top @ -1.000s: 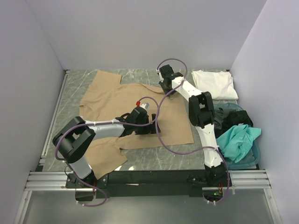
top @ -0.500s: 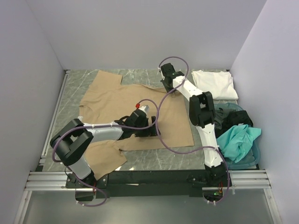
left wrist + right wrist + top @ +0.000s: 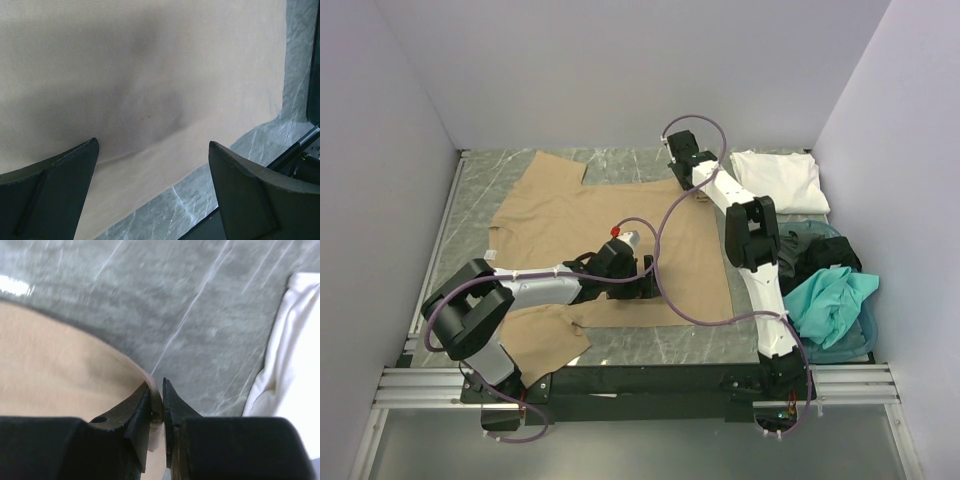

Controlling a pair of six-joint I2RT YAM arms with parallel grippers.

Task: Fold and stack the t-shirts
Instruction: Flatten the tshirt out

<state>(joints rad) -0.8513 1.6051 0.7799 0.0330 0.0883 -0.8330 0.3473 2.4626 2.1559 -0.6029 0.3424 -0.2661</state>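
Observation:
The tan t-shirt (image 3: pixel 570 215) lies spread on the marble table. My right gripper (image 3: pixel 692 186) is at the shirt's far right corner. In the right wrist view it (image 3: pixel 156 389) is shut on the curved edge of the tan cloth (image 3: pixel 50 375). My left gripper (image 3: pixel 646 281) hovers low over the shirt's near hem. In the left wrist view it (image 3: pixel 152 145) is open, with tan cloth (image 3: pixel 150 75) and bare table below it. A folded white t-shirt (image 3: pixel 780 180) lies at the back right. The teal t-shirt (image 3: pixel 832 300) and the dark grey one (image 3: pixel 815 255) are bunched in the basket.
The teal plastic basket (image 3: pixel 860 338) stands at the right edge of the table. White walls close in the back and both sides. The white shirt (image 3: pixel 295 365) lies just right of my right gripper. Purple cables loop over both arms.
My right gripper has closed on the tan shirt's far corner and drawn it back and to the right, flattening that edge. The left gripper has slid nearer along the shirt, staying open.

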